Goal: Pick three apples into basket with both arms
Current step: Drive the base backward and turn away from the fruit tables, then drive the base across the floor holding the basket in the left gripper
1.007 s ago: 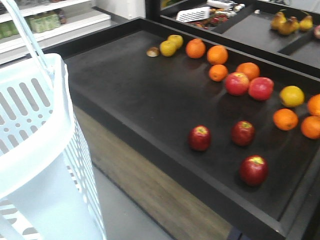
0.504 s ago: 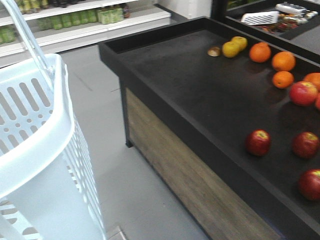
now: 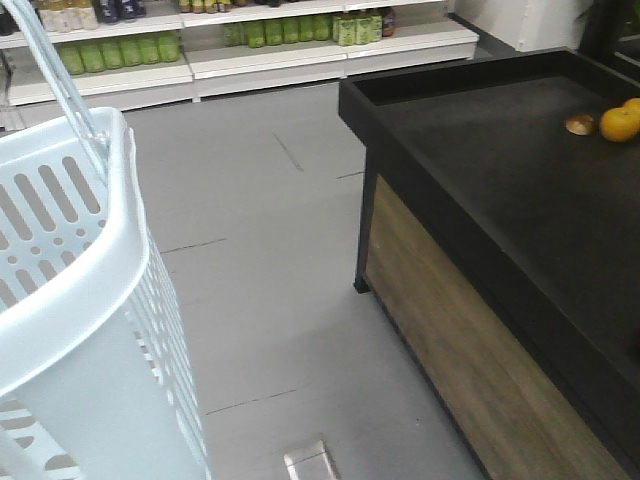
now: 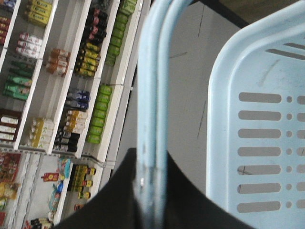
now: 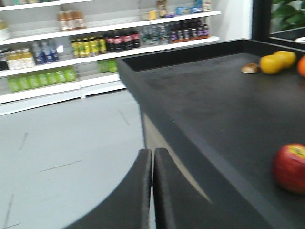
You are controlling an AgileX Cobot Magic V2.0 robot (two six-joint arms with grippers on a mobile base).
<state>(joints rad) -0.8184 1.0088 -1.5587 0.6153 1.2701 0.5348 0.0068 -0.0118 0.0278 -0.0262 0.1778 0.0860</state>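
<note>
The pale blue-white basket (image 3: 60, 300) fills the left of the front view, its thin handle (image 3: 55, 75) rising to the top left. In the left wrist view my left gripper (image 4: 151, 162) is shut on the handle (image 4: 151, 95), with the slotted basket wall (image 4: 257, 119) to its right. My right gripper (image 5: 153, 157) is shut with nothing in it and hangs over the floor beside the black table's (image 5: 200, 90) corner. One dark red apple (image 5: 289, 167) lies on the table at the right edge of the right wrist view. No apples show in the front view.
The black display table (image 3: 500, 170) with a raised rim and wooden side stands on the right. Yellow fruit (image 3: 618, 122) and a small brown piece (image 3: 580, 124) lie at its far end. Shelves of bottles (image 3: 250, 40) line the back wall across grey floor.
The front view has swung left: the table slid right, and the apples and oranges left the frame. The basket keeps its place in the view.
</note>
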